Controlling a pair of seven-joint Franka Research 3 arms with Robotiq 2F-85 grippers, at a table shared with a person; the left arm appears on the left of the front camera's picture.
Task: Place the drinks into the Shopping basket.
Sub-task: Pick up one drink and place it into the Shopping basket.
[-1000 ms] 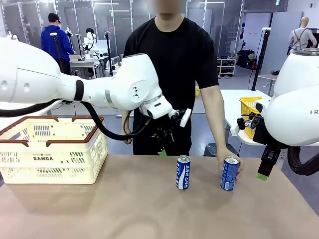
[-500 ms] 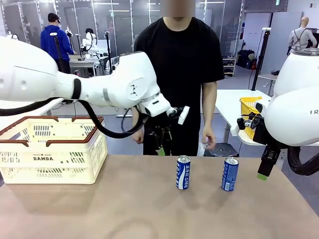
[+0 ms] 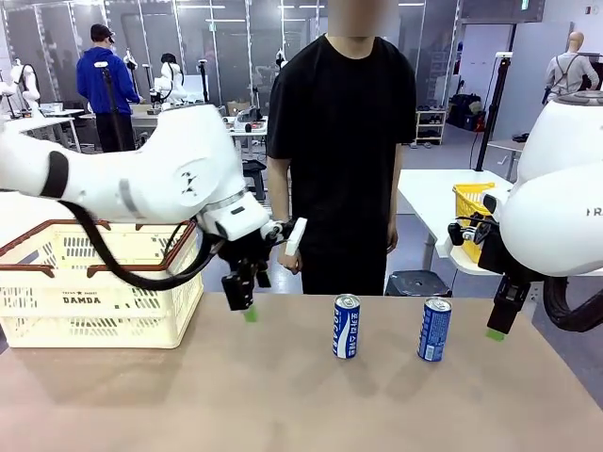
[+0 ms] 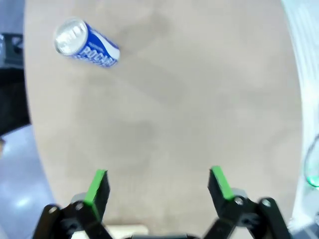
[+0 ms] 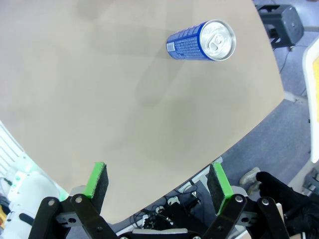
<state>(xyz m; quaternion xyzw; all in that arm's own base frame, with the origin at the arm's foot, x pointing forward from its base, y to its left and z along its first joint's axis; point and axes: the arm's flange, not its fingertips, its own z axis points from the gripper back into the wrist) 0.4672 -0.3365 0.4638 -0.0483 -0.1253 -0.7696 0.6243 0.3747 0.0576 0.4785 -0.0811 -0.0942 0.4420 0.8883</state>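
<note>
My left tool [image 3: 245, 303], spread and empty, hangs left of the slim blue metal can [image 3: 347, 326] and its twin can [image 3: 434, 330], both upright mid-frame on the brown counter [image 3: 283, 405]; they look light, stiff and slick, likely best pinched across the mid-body.

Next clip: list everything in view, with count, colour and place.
drinks: two, blue, upright on the table, standing apart
Shopping basket: one, cream with brown-red rim, table's left end
table: one, tan
yellow mesh basket: one, on a white table behind, right
person: one, black shirt, standing at far side
left gripper: fingers open, empty, above table between basket and drinks
right gripper: fingers open, empty, right of the drinks
</note>
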